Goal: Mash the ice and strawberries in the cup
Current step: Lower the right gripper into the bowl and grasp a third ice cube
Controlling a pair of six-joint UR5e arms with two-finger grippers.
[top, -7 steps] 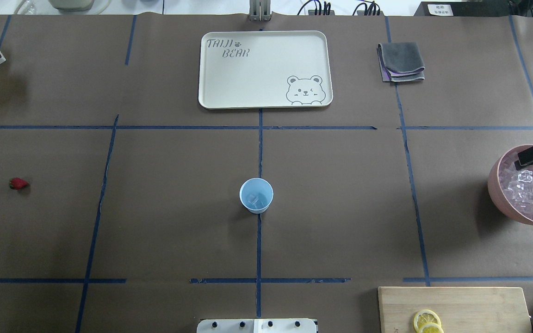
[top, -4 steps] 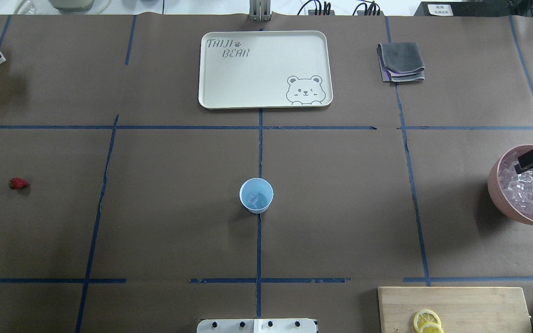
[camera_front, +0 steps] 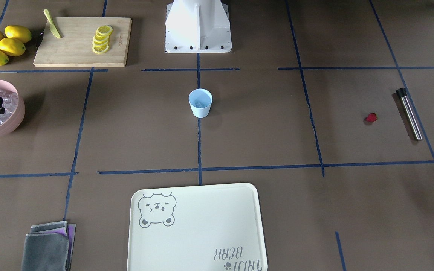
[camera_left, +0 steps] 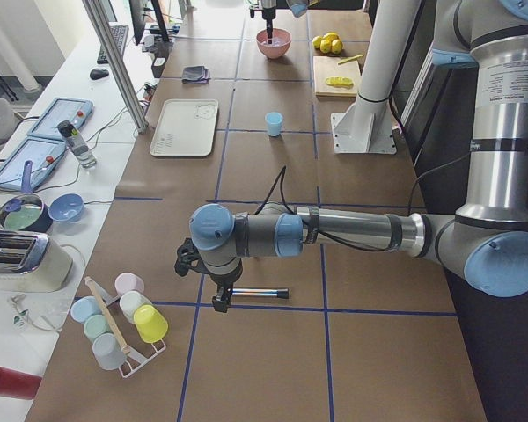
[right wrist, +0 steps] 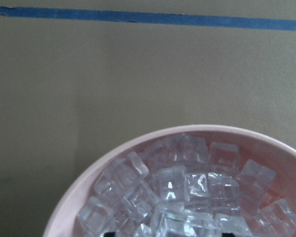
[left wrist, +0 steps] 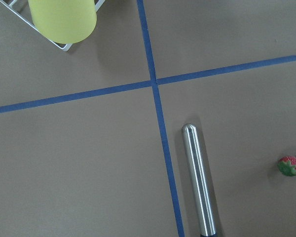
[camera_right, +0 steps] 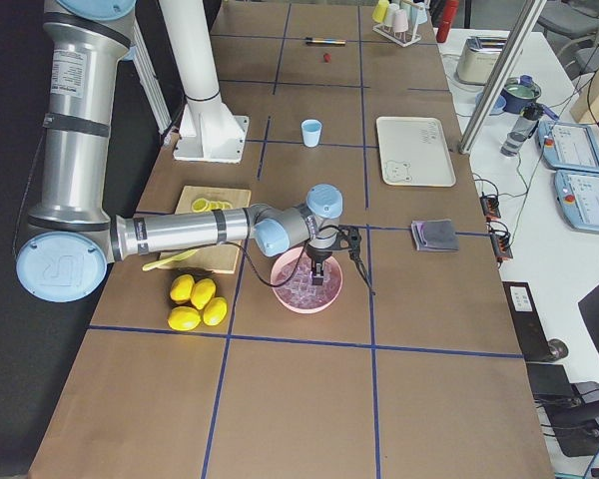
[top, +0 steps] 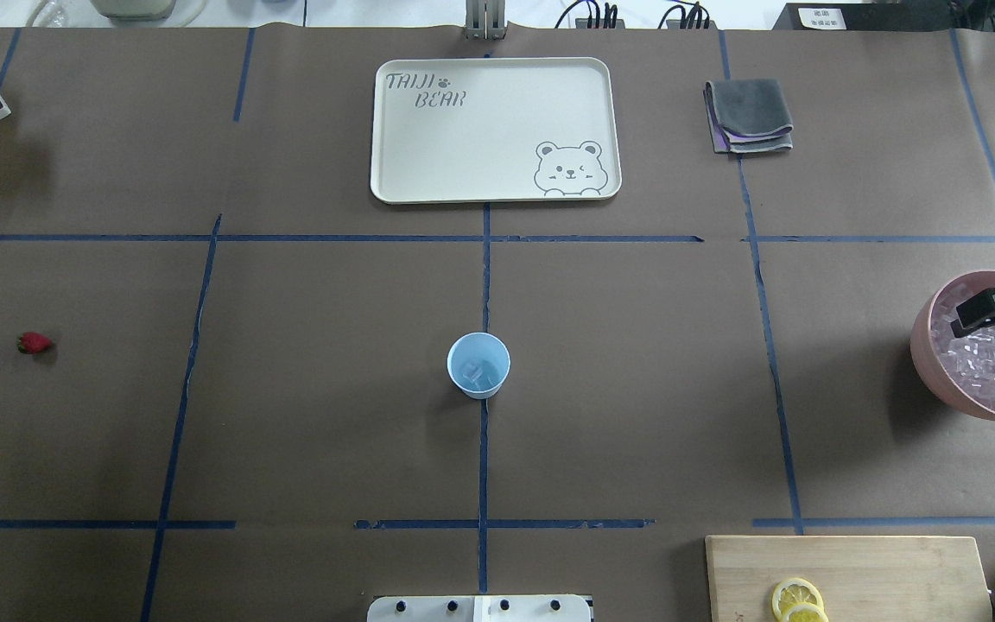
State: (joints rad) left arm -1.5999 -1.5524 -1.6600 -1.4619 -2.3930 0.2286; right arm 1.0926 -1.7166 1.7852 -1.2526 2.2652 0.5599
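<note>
- Overhead exterior shows the cup (top: 478,364) upright at the middle of the table, on the blue tape line. A few cubes of ice (top: 480,374) lie at its bottom.
- The strawberry (top: 34,343) lies on the brown paper far out to the left, well apart from the cup. In the left wrist view it lies near a steel muddler (left wrist: 200,182) without touching it.
- The right gripper (top: 985,315) points down over the pink bowl (top: 925,350) at the table's right edge, low above the heap of ice cubes (right wrist: 177,190) that fills it.
- In the right wrist view only the dark fingertips (right wrist: 109,234) show, at the bottom edge. They stand wide apart, with cubes lying between them, and nothing is clamped.
- The left gripper (camera_left: 220,303) points down at the left end of the table, just beside the muddler. Only the side view shows it, so I cannot tell how its jaws stand.
- A cream tray (top: 463,147) with a bear print lies on the far side of the cup, and a folded grey cloth (top: 748,117) lies to the right of the tray.
- A wooden cutting board (top: 877,570) with lemon slices (top: 795,600) sits at the near right.
- A rack of coloured cups (camera_left: 114,321) stands at the left end.
</note>
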